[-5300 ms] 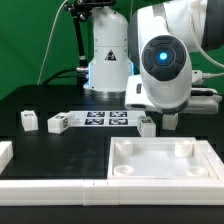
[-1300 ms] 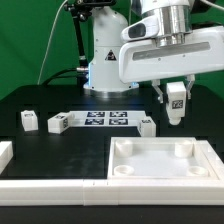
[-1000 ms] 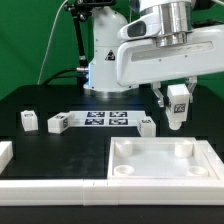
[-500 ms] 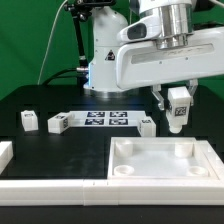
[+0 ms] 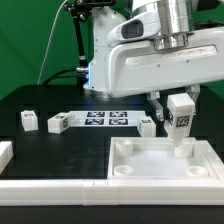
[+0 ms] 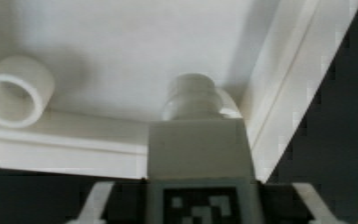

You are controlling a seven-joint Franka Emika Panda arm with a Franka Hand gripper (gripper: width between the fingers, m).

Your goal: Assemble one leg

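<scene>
White plastic square-sided leg (image 5: 181,116), clamped in my two-finger gripper (image 5: 176,104), has been lifted toward the large white rimmed tray (image 5: 150,181)'s far corner; I judge insertion is next.

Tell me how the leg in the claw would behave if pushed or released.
The leg looks like rigid plastic, so it is probably stiff and light. Its flat square sides should resist rolling; stood on its narrow round tip, it would likely topple.
</scene>
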